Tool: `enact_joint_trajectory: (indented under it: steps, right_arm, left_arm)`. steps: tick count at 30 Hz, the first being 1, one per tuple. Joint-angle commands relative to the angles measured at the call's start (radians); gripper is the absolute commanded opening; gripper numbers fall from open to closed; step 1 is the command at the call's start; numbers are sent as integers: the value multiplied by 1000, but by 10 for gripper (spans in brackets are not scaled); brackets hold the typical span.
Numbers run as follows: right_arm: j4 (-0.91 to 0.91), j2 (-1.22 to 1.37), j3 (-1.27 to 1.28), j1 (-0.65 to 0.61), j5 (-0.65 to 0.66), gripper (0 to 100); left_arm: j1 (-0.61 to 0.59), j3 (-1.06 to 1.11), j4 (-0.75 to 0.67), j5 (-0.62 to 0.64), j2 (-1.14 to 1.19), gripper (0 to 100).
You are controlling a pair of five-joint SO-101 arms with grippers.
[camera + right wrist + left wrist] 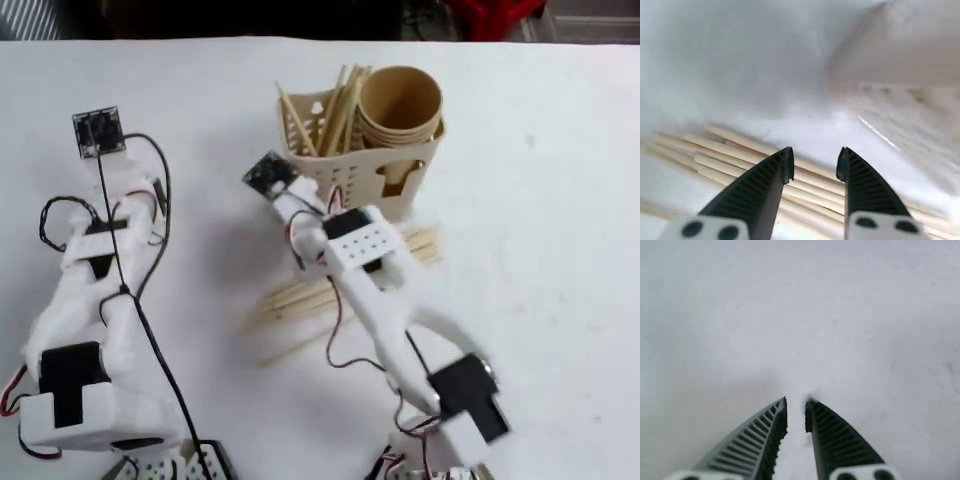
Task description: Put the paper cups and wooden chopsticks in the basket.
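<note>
The right arm (pixel 385 310) hides part of the chopsticks (pixel 290 297).

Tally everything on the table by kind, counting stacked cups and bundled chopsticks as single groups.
Arms: 2, left arm, right arm
Basket: 1
Paper cup stack: 1, in basket
Chopstick bundles: 2, leaning bundle in basket, flat bundle under right arm
Total: 6

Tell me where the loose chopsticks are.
In the high view the loose chopsticks lie in front of the basket, partly under the right arm; the right gripper hangs open above them.
</note>
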Motion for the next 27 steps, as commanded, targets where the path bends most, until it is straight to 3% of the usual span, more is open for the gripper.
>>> enact_joint_trajectory:
  steps: [1,6,10,12,19,27]
  right_arm:
    - [91,-180,-3,59,26,149]
    - [325,-355,51,139,351,149]
    - [461,-507,238,191,818,149]
    - [472,-596,345,200,959,149]
    - [441,-782,560,82,1030,149]
    - [219,-664,585,36,990,151]
  left_arm:
    - [-4,-46,-5,8,-4,84]
    - [-4,-48,-5,8,-4,84]
    - [-4,-49,-5,8,-4,85]
    - [-4,-49,-5,8,-4,85]
    - [-4,-49,-5,8,-4,84]
    - [-4,-44,-5,8,-4,84]
